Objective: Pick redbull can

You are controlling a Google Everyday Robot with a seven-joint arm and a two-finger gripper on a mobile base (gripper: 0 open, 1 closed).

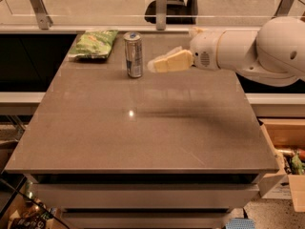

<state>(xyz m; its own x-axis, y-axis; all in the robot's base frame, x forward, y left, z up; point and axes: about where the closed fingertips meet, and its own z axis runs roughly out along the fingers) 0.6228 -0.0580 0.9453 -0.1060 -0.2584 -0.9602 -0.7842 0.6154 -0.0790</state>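
Observation:
The redbull can, slim and silver-and-blue with a silver top, stands upright near the far edge of the brown table. My gripper, with cream-coloured fingers, reaches in from the right on the white arm. Its tips are just right of the can at about mid-can height, a small gap away and not touching it.
A green chip bag lies flat at the far left corner, left of the can. A glass rail on metal posts runs behind the table. An open cardboard box with items sits at the floor on the right.

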